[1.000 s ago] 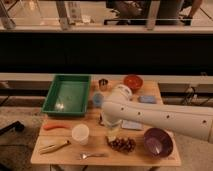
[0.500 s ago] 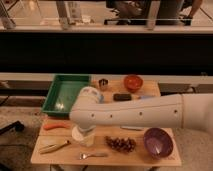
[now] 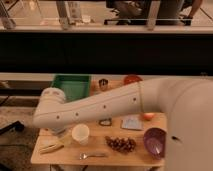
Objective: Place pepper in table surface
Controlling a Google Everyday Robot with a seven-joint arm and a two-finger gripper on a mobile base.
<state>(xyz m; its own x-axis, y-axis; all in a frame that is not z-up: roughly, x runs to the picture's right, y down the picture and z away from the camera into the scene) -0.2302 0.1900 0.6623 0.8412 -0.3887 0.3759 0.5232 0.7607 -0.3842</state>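
My arm reaches from the right across the wooden table surface (image 3: 99,143) to its left edge. The gripper (image 3: 57,130) hangs below the bulky white wrist (image 3: 50,102), well above the table's left side, just left of the white cup (image 3: 80,134). The wrist covers most of the gripper. The pepper is hidden behind the arm and gripper; I see no orange-red shape at that spot.
A green tray (image 3: 72,85) stands at the back left, with a small metal cup (image 3: 103,83) and a red bowl (image 3: 132,79) beside it. A pale yellow banana-like item (image 3: 52,146), a fork (image 3: 92,155), grapes (image 3: 121,144), a purple bowl (image 3: 155,141), a blue sponge (image 3: 131,122) and an orange fruit (image 3: 148,116) lie on the table.
The arm has swung from the table's middle to its left edge. The pepper, seen earlier left of the cup, is now covered by the arm.
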